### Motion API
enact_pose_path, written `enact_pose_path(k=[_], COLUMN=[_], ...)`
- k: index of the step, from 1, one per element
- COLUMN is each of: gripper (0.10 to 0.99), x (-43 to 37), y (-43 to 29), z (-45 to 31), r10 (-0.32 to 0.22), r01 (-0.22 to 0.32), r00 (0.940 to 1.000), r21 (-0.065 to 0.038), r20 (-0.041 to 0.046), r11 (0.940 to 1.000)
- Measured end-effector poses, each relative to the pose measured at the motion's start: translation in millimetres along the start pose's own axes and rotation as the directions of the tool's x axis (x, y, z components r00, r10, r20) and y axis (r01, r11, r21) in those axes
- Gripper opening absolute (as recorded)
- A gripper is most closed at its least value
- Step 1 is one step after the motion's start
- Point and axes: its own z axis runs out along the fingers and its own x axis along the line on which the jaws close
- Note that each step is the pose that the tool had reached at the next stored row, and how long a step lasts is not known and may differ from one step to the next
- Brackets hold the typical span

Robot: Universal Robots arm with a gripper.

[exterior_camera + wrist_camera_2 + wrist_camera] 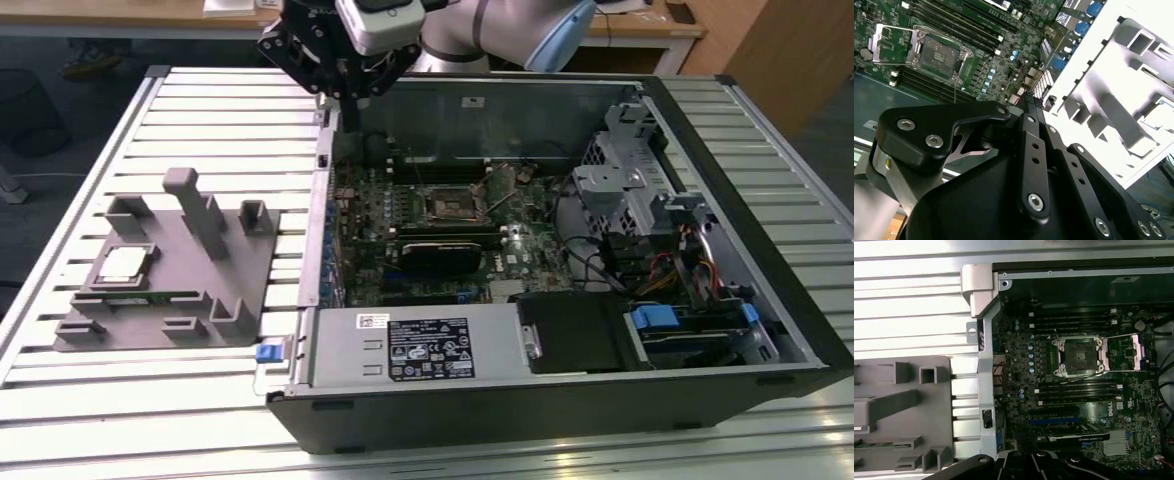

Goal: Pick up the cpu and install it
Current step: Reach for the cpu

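Observation:
The cpu, a small square chip with a pale metal top, lies flat in a recess of the grey plastic holder on the exterior view's left. My gripper hangs well above the far left corner of the open computer case, far from the cpu. Its black fingers are shut together with nothing between them. The motherboard's cpu socket stands open and bare, its metal load plate flipped aside; both wrist views show the socket.
The case lies on its side on a slatted metal table, its walls rising around the motherboard. A drive cage and power supply fill its near and right parts. A green memory stick rests in the holder.

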Motion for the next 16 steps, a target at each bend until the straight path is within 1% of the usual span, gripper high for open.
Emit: enact_pose_path(k=[16], gripper=[0.106], x=[12.5], y=[-1.1], z=[1.2], r10=[0.000], r01=[0.000], r00=[1.0000], r21=[0.000], r20=[-0.0060], r11=[1.0000])
